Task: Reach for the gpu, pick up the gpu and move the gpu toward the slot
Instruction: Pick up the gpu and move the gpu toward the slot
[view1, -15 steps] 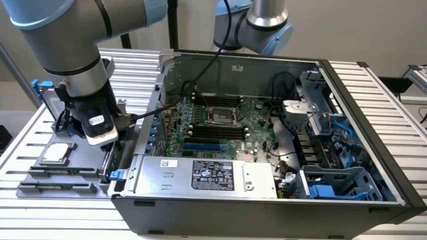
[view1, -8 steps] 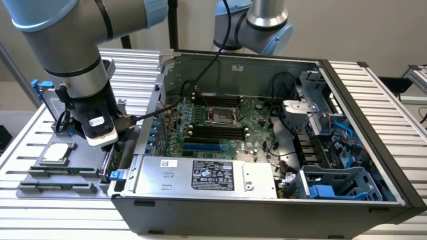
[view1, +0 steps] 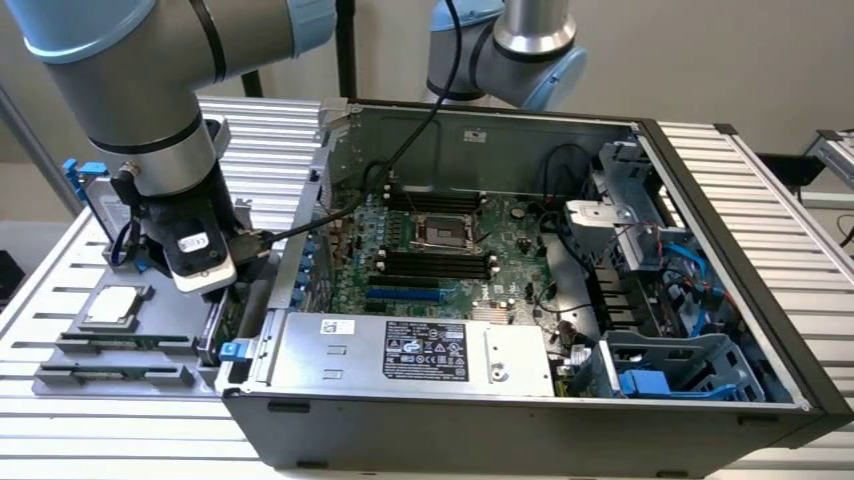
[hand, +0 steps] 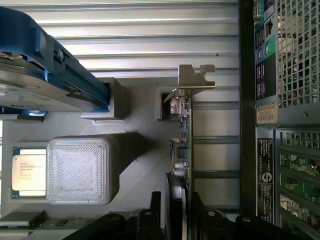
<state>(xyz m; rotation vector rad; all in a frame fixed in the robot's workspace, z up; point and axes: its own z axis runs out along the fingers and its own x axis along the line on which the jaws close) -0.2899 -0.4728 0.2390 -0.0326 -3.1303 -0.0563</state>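
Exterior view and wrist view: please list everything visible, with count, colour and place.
gpu: one, green with silver bracket, standing on edge in the fixture
hard drive: one, grey in blue frame, standing in the fixture
processor chip: one, silver, lying on the fixture
memory sticks: two, dark green, along the fixture's near edge
fixture: one, grey, on the table at the exterior view's left
computer case: one, black, open, beside the fixture
motherboard: one, green, inside the case
power supply: one, silver, inside the case
table: one, silver, slatted
second arm: one, grey and blue, behind the case
end effector: one, black, at the gpu
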